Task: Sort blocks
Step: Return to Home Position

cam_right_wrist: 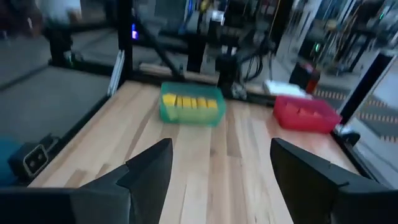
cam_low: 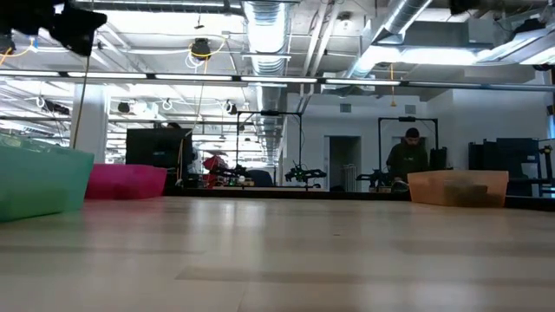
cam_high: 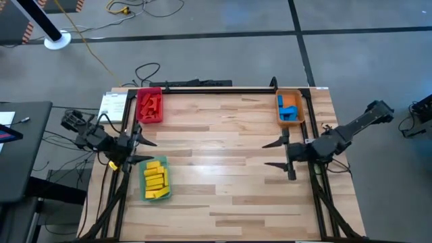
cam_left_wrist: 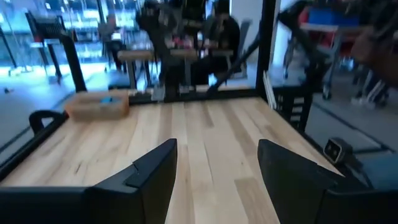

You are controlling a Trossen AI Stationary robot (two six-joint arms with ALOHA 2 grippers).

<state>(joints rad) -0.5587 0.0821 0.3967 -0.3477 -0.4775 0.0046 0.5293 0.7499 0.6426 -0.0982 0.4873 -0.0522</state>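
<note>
Wooden table [cam_high: 223, 189]: 3 trays on it. Left gripper [cam_high: 154, 150] hangs at the left edge, just beside the green tray [cam_high: 142, 182], fingers spread, empty. Right gripper [cam_high: 264, 155] hangs at the right edge, fingers spread, empty. Green tray holds the yellow blocks [cam_high: 155, 179]. Red tray [cam_high: 150, 119], back left corner, holds the red blocks [cam_high: 151, 103]. Orange tray [cam_high: 290, 93], back right corner, holds the blue blocks [cam_high: 289, 112].

You have three trays on the table [cam_high: 223, 196]: the far-left tray [cam_high: 139, 111] and far-right tray [cam_high: 301, 108] at the back corners, the near-left tray [cam_high: 142, 179] along the left edge (blocks [cam_high: 156, 177] lie in all three). The left gripper [cam_high: 154, 152] sits between the two left trays.
</note>
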